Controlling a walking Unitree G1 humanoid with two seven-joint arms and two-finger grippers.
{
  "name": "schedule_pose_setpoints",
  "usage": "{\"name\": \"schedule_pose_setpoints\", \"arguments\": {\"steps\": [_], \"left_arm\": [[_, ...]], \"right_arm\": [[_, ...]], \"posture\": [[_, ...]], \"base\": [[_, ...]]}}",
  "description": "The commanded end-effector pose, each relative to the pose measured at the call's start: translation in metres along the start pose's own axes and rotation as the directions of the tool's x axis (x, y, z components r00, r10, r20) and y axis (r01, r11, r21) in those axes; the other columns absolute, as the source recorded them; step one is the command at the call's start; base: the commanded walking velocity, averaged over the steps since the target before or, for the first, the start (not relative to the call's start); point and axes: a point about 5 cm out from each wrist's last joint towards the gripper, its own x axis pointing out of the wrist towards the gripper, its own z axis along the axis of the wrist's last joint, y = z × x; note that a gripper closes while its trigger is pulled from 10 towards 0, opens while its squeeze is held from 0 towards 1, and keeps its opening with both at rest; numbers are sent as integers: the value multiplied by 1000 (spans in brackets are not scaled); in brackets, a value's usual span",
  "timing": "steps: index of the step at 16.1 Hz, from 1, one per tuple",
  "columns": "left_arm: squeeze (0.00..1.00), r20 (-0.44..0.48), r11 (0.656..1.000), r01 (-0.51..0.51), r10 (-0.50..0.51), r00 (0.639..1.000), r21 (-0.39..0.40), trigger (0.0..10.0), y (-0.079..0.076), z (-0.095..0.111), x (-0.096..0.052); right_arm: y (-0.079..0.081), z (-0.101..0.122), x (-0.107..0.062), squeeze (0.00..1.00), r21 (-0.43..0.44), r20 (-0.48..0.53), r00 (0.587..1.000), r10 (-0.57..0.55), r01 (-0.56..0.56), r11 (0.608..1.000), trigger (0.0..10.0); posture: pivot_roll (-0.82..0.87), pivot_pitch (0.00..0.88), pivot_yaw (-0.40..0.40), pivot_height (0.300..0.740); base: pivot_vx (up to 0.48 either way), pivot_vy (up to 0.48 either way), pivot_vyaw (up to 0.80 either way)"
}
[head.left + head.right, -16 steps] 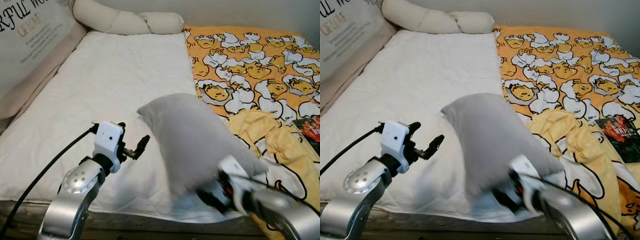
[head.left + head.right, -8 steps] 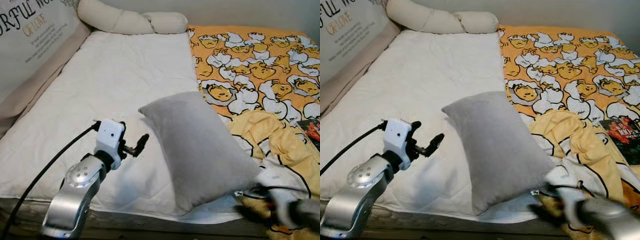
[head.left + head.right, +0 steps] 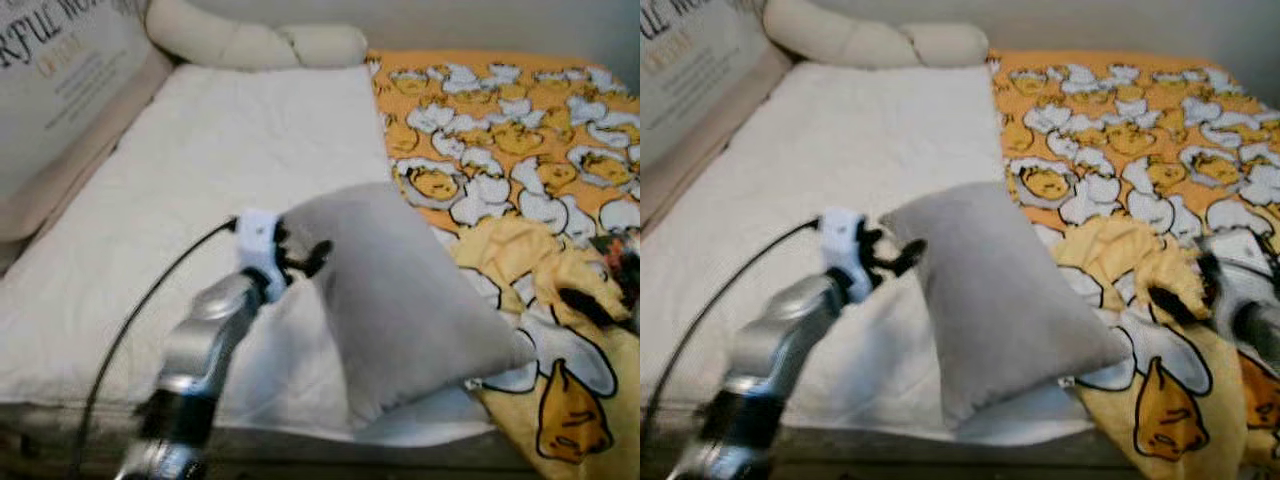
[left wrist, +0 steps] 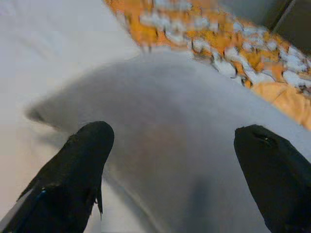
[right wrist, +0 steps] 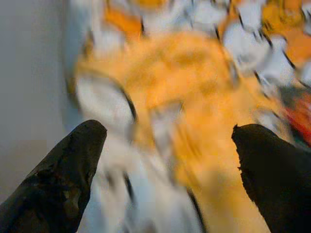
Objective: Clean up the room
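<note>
left eye view: soft pillow, corner grip

we see the grey pillow (image 3: pixel 400 290) on the white mattress (image 3: pixel 200 190), yellow blanket (image 3: pixel 540 300) at its 3 o'clock. our left gripper (image 3: pixel 298 255), spread wide and empty, nears its upper corner. likely light and squashy; we'd pinch that corner. right gripper (image 3: pixel 1185 290) gapes empty over the blanket.

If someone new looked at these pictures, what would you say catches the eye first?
Probably the bright orange blanket printed with cartoon characters, spread over the right half of the bed, crumpled at the near edge. Next, the plump grey pillow lying on the white quilted mattress cover near the front edge, with the left gripper open at its left corner. The right gripper hangs open over the crumpled blanket.
</note>
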Motion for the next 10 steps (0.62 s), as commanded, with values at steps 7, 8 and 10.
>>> {"name": "schedule_pose_setpoints", "arguments": {"steps": [7,8,10], "left_arm": [[1000,-125,919,-31,-20,992,-392,10000,-10,-51,31],[1000,-119,875,-38,-23,993,-482,10000,-8,-58,31],[1000,-136,859,23,-107,985,-511,10000,-28,-78,36]], "right_arm": [[52,-17,53,1000,400,163,937,309,-349,847,10000],[55,-21,54,1000,423,164,927,337,-375,825,10000],[62,-30,53,1000,455,155,900,408,-431,779,10000]], "posture": [[-91,27,60,740],[-90,26,59,740],[-100,26,48,740]], "base": [[0,0,0],[0,0,0],[0,0,0]]}}
